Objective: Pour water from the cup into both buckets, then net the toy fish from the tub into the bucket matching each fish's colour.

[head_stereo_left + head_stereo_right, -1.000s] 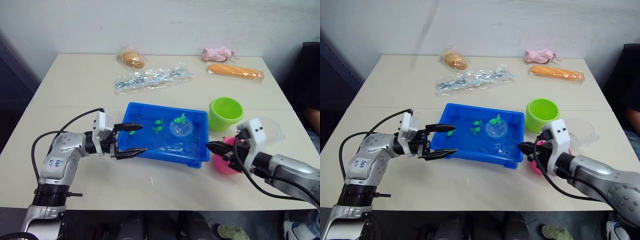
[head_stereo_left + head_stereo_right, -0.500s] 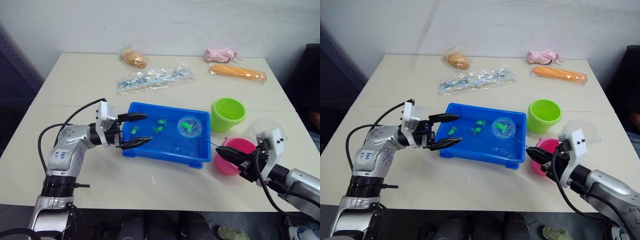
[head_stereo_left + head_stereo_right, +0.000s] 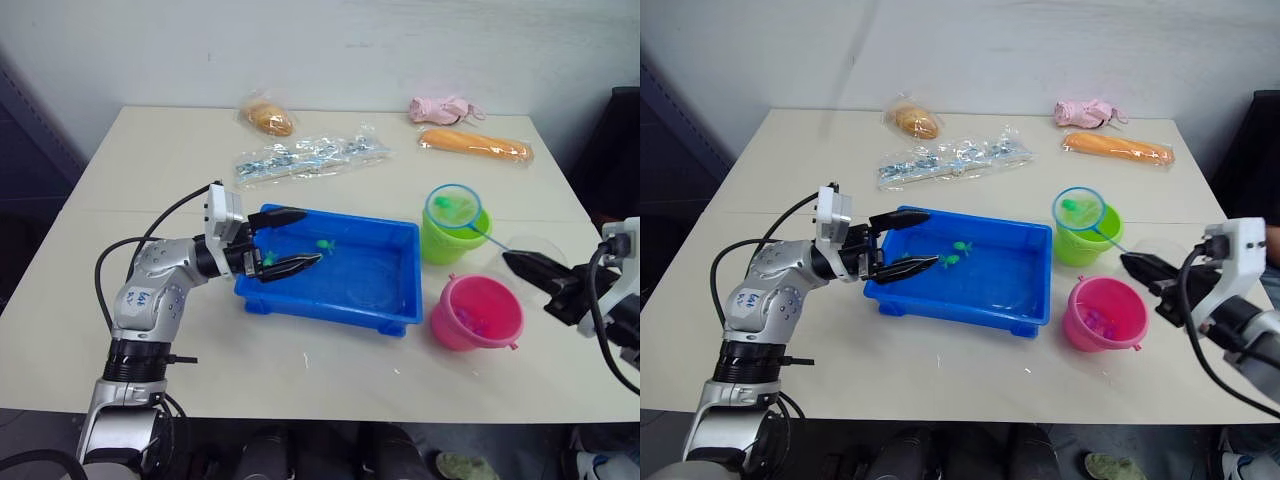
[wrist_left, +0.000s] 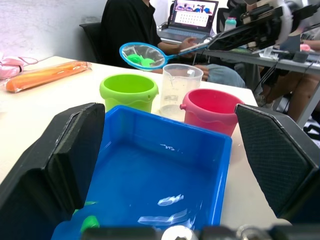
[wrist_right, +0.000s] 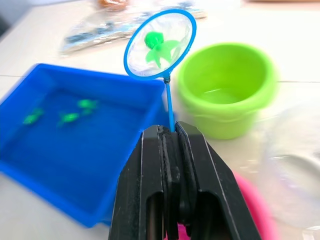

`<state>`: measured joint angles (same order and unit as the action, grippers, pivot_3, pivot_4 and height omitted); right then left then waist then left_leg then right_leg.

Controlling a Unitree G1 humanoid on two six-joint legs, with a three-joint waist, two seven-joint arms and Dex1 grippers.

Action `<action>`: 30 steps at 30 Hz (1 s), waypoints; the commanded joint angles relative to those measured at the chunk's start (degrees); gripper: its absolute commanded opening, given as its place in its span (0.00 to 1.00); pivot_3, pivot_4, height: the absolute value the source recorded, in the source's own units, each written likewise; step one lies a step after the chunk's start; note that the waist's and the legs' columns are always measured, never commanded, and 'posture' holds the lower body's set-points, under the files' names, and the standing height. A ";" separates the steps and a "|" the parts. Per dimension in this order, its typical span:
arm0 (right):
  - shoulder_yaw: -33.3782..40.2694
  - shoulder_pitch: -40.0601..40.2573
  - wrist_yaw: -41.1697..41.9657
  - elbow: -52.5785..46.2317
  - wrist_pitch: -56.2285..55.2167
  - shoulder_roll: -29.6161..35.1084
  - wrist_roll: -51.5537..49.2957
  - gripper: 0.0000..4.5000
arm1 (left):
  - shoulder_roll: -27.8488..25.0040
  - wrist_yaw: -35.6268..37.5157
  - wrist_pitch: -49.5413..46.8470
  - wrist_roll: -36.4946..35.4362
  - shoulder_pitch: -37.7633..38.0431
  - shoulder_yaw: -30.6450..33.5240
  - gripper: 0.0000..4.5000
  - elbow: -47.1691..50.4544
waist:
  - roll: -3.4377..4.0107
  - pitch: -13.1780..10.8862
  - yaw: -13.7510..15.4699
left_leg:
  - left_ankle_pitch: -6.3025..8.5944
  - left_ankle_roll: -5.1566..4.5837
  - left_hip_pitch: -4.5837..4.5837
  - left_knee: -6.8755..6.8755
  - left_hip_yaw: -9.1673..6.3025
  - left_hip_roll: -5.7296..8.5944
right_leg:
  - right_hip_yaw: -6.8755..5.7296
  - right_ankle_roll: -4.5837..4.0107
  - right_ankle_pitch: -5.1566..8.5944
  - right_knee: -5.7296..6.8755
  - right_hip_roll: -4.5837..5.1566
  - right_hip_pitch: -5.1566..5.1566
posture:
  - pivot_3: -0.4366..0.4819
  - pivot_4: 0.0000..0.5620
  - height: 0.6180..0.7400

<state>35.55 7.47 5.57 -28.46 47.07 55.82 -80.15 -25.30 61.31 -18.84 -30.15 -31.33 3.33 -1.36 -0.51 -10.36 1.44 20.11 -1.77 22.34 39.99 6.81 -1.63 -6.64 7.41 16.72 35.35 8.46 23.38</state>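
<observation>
**Green fish in the net above the green bucket**

The right gripper [image 5: 170,131] is clamping the net [image 5: 160,44] by its handle, holding 1 green fish [image 5: 159,46] just over the green bucket [image 3: 452,229]. The left gripper [image 3: 290,241] is hovering with fingers spread over the tub [image 3: 385,305], where 3 green fish [image 5: 87,103] are lying. The pink bucket [image 3: 478,312] is sitting beside the cup [image 4: 176,90].

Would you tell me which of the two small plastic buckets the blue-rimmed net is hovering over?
The lime green round plastic bucket: the blue-rimmed mesh net hangs above it, whereas the pink plastic bucket has nothing over it.
</observation>
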 commanded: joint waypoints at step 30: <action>-24.22 -7.94 14.10 10.98 -33.74 12.22 79.19 0.00 | 1.95 -2.73 1.40 -0.36 0.29 -1.17 0.99 3.02 | 0.00 0.00 -0.10 | -0.07 0.13 0.00 0.02 0.05 0.00 | -0.02 0.04 -0.01 0.01 -0.06 0.01 | 0.48 0.27 1.00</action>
<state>10.11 -0.85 19.64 -17.70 17.09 68.33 -4.59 -23.51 58.79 -18.56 -30.06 -30.98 1.80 -0.61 -0.51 -10.36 1.34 20.03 -1.63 22.34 40.01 6.86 -1.64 -6.66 7.45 16.70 35.37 8.40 23.38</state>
